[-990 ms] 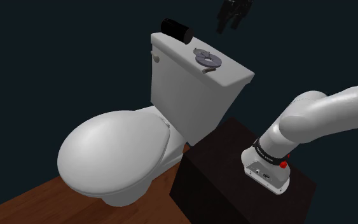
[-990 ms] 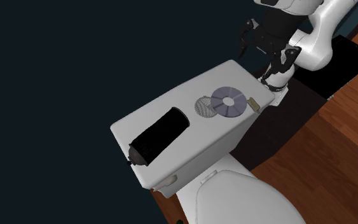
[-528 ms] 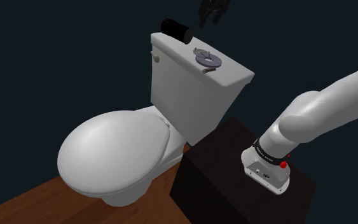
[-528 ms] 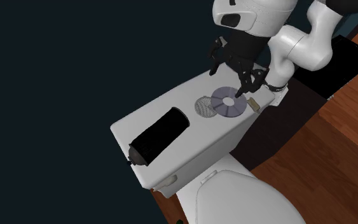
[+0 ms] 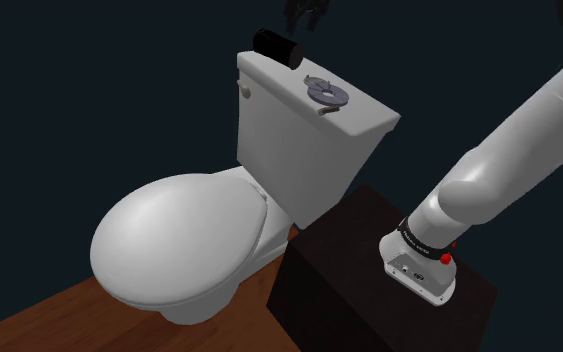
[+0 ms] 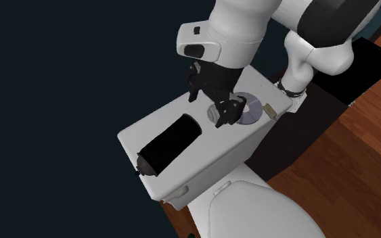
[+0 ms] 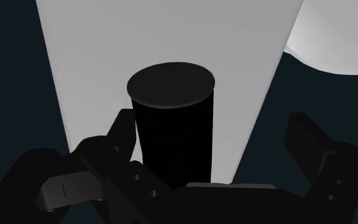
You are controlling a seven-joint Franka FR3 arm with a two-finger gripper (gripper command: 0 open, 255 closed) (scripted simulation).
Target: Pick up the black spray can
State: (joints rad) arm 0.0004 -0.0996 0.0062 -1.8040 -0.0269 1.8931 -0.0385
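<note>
The black spray can (image 5: 276, 46) lies on its side at one end of the white toilet tank lid (image 5: 364, 112). In the second exterior view the can (image 6: 170, 145) rests near the lid's (image 6: 212, 145) left end. My black gripper (image 6: 209, 108) hangs open above the lid, between the can and a disc, apart from the can. It also sits just right of the can at the shoulder view's top edge (image 5: 304, 12). In the wrist view the can's flat end (image 7: 173, 121) faces me between the spread fingers of the gripper (image 7: 212, 130), untouched.
A purple-grey disc (image 6: 246, 108), a small round mesh piece (image 6: 216, 111) and a tan item (image 6: 271, 110) lie on the lid's other end. The closed toilet seat (image 5: 179, 240) is below. The dark stand (image 5: 349, 290) rests on a wooden floor (image 6: 344, 162).
The arm has swung along the tank lid from beyond its disc end toward the can, and the gripper has stayed at about the same height. The can has not moved.
</note>
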